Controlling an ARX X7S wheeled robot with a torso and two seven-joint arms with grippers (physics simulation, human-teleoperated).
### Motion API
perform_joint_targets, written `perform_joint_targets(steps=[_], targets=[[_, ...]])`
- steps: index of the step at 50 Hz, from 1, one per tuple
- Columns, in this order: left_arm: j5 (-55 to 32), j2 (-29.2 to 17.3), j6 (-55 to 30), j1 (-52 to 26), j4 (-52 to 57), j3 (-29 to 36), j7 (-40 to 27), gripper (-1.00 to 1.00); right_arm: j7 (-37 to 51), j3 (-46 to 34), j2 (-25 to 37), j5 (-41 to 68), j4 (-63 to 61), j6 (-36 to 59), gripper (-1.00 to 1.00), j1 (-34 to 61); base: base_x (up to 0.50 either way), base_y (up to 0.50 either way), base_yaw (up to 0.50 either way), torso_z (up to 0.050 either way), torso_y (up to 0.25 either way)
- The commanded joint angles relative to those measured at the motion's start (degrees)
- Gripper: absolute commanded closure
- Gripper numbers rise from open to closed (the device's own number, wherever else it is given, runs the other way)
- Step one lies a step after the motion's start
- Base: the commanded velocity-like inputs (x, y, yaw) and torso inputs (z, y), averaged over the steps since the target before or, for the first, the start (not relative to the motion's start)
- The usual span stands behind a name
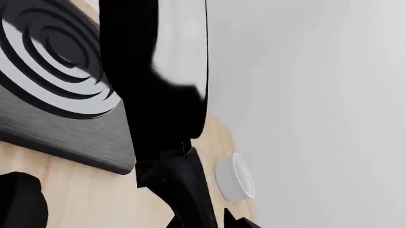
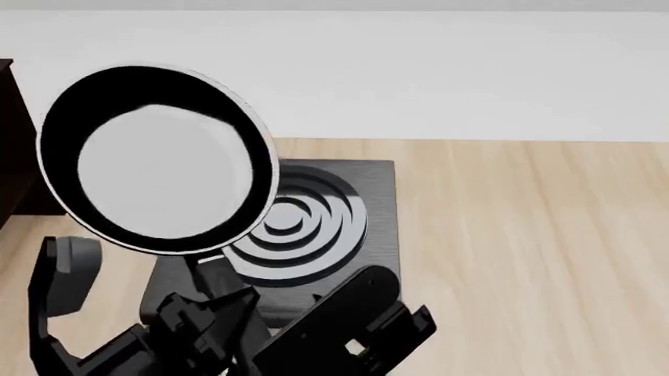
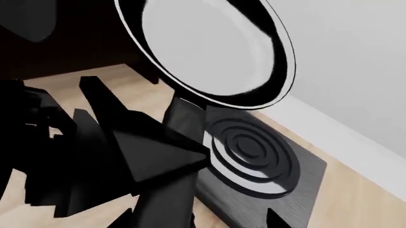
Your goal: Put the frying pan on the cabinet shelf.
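**Frying pan held up above the burner plate, left of centre**

The frying pan (image 2: 157, 160) is off the counter, raised at the left of the scene with its pale grey inside tilted toward the head camera. Its thin light rim overlaps the far left corner of the square burner plate (image 2: 313, 227), which lies flat on the wooden counter (image 2: 522, 251) below it. The pan's black handle (image 2: 215, 278) runs down and near, into the dark parts of the left gripper (image 2: 204, 313); the left wrist view shows the handle passing between the fingers, pinched there.

The cabinet shelf (image 2: 9, 141) shows only as a dark upright edge at the far left, just beside the pan's rim; whether they touch cannot be told.

The right gripper (image 2: 350, 329) hangs near the burner plate's near edge, close to the left one. Its fingertips show apart at the bottom edge of the right wrist view; the dark overlapping shapes there are the left gripper.

A white cup (image 1: 236, 175) rests on the counter near its front edge.
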Motion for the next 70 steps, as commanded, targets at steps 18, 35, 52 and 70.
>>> perform_joint_targets(steps=[18,35,52,70], targets=[[0.8,-1.4,2.0,-6.8,-2.7,-1.5,-0.6,1.0,1.3,1.2,0.7,-0.6,0.4,0.9,-1.0,0.0,0.0,0.0,0.0,0.001,0.002],[-1.9,-3.3,3.0,-18.7,-13.6,-4.1,-0.5,1.0,1.9,2.5,0.6,0.9,0.6,1.0,-1.0,-0.2,0.0,0.0,0.0,0.001,0.002],[-6.9,-8.4,3.2,-26.1,-20.5,-8.7,-1.2,1.0,1.9,3.2,0.1,2.3,0.5,0.3,-1.0,-0.3,0.0,0.0,0.0,0.001,0.001],[-11.0,-12.4,5.8,-26.0,-22.1,-15.1,-1.9,1.0,2.3,3.2,-0.1,3.2,0.6,0.4,-1.0,0.1,0.0,0.0,0.0,0.001,0.002]])
